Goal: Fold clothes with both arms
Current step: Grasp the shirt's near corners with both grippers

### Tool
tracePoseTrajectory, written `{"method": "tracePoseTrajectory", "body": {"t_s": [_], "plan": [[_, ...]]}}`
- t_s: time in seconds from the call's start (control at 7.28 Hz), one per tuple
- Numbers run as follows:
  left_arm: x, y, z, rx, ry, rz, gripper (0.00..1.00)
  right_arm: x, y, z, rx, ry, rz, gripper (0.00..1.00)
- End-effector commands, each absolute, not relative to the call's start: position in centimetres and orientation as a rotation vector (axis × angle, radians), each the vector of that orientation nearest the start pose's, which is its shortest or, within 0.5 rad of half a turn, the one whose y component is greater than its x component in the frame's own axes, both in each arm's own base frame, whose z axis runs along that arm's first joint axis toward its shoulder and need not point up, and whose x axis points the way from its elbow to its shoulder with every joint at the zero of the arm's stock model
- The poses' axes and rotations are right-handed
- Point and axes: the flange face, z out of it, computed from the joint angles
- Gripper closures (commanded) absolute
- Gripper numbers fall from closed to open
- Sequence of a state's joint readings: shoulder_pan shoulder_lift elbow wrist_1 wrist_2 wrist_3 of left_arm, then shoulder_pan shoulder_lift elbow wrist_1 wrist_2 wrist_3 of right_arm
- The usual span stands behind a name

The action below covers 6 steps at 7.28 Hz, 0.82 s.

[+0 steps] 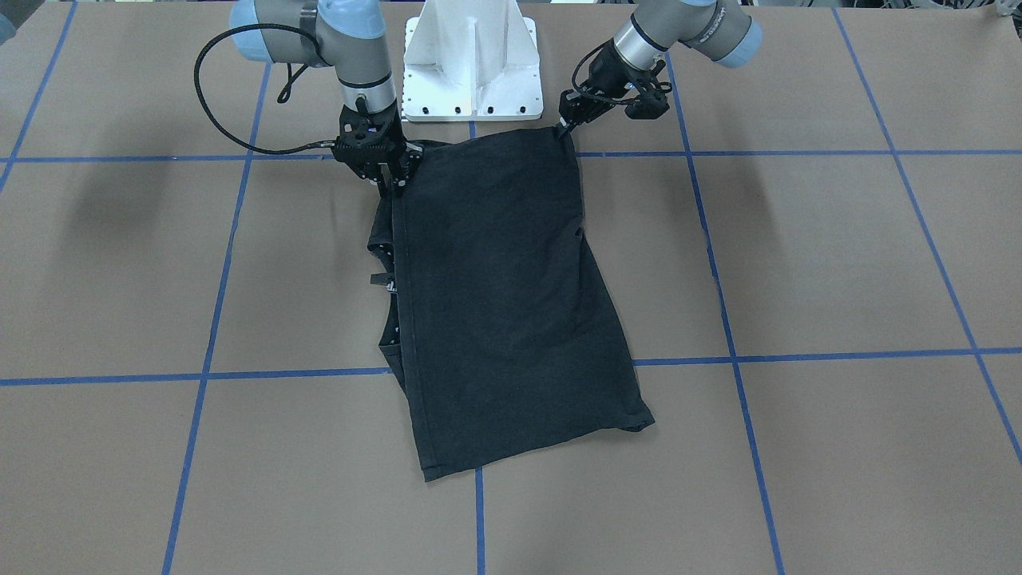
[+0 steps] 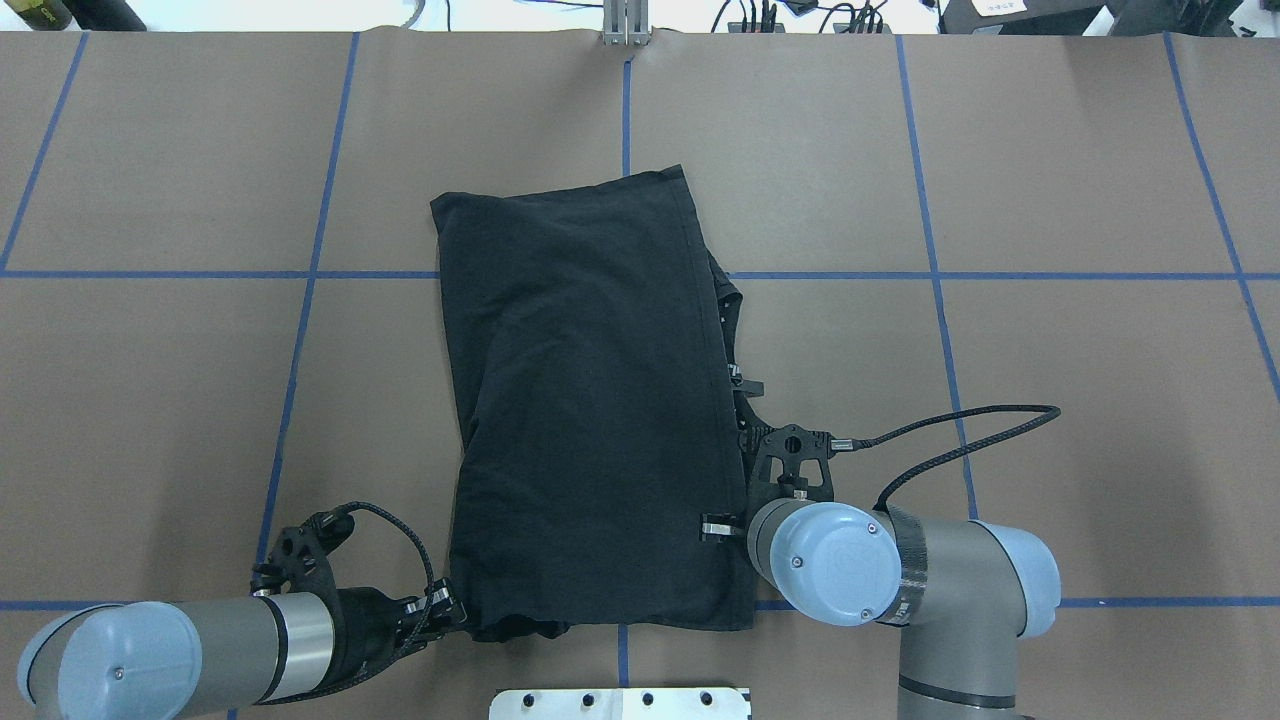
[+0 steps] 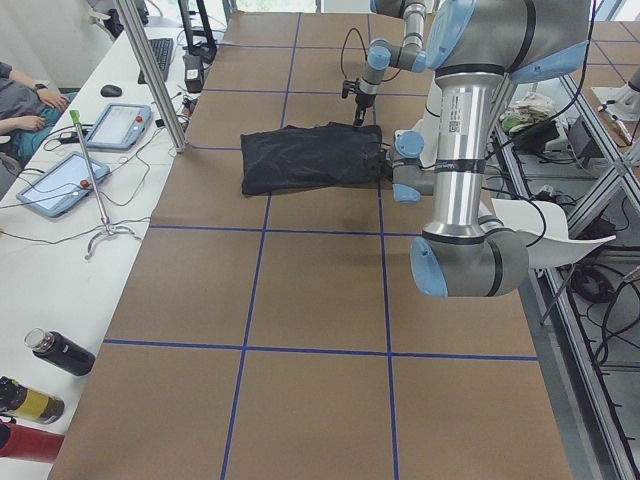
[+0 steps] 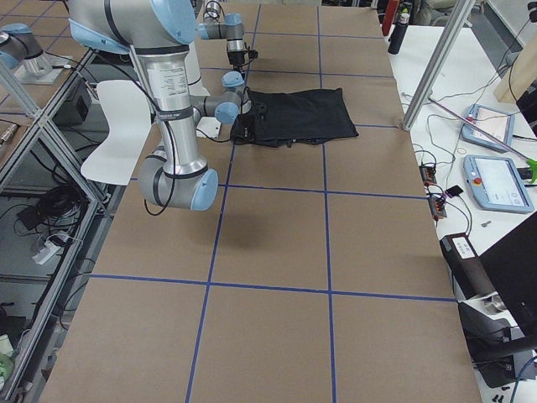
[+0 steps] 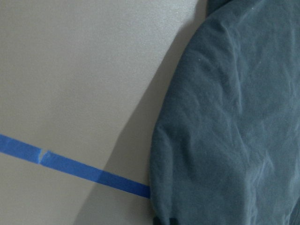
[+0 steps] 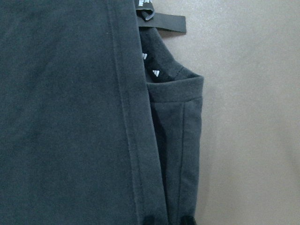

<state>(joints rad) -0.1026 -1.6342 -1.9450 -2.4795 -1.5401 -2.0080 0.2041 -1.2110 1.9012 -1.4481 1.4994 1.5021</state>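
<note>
The black T-shirt [image 1: 495,279] lies folded into a long rectangle on the brown table, also seen from overhead [image 2: 590,400]. Its logo print is hidden. A sleeve and a label stick out along the side by my right arm [image 6: 173,108]. My left gripper [image 1: 561,130] is shut on the shirt's near corner, low over the table [image 2: 450,607]. My right gripper [image 1: 395,182] is closing on the hem at the other near corner. In the overhead view its fingertips are just left of the wrist. The left wrist view shows the cloth [image 5: 225,117] slightly off the table.
The white pedestal base [image 1: 471,60] stands just behind the shirt's near edge. Blue tape lines [image 1: 215,319] cross the brown table. On the operators' side are tablets [image 3: 65,180], a metal pole [image 3: 150,70] and bottles [image 3: 60,352].
</note>
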Motion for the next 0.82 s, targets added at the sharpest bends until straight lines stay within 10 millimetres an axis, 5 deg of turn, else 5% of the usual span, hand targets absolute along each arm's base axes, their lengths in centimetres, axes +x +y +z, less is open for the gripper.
{"method": "tracePoseTrajectory", "body": {"t_s": [0.0,0.69], "plan": [[48.4,-18.7,34.4,-0.201,1.349,-0.475,1.00,-55.2,-25.8,30.7,0.180,-0.796,0.157,1.00],[47.3,-18.8,33.1,-0.202,1.373,-0.474,1.00,-53.6,-25.9,28.2,0.173,-0.853,0.160,1.00]]}}
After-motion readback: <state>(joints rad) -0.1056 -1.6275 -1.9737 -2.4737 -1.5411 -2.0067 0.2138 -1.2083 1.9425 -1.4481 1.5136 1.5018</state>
